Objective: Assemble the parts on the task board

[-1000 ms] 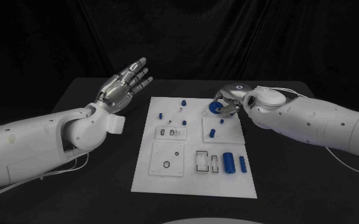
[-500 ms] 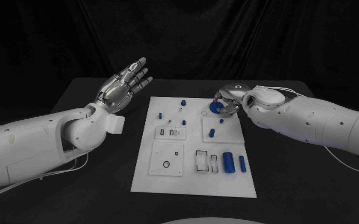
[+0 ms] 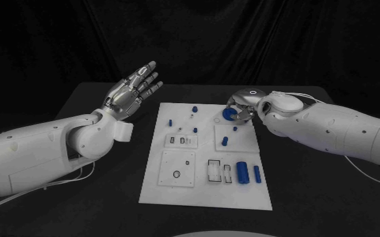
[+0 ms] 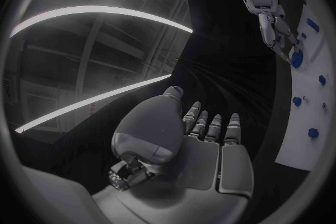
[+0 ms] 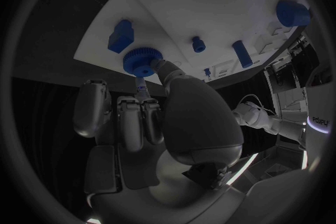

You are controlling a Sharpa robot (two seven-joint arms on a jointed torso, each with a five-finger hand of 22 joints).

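The white task board (image 3: pixel 204 192) lies mid-table with small blue parts standing in it. At its far right corner my right hand (image 3: pixel 244 105) pinches a round blue toothed wheel (image 3: pixel 228 114) just over the board. In the right wrist view the fingertips (image 5: pixel 162 70) press on the wheel (image 5: pixel 142 61) above the board (image 5: pixel 210 0). My left hand (image 3: pixel 132 91) is raised left of the board, fingers spread and holding nothing. The left wrist view shows that palm (image 4: pixel 192 148), with the right hand (image 4: pixel 275 28) and the wheel (image 4: pixel 297 59) far off.
Two larger blue cylinders (image 3: pixel 242 171) lie at the board's near right. Small blue pegs (image 3: pixel 195 108) stand along its far half, and a short one (image 3: pixel 224 141) stands on the right inset plate. Black table surrounds the board.
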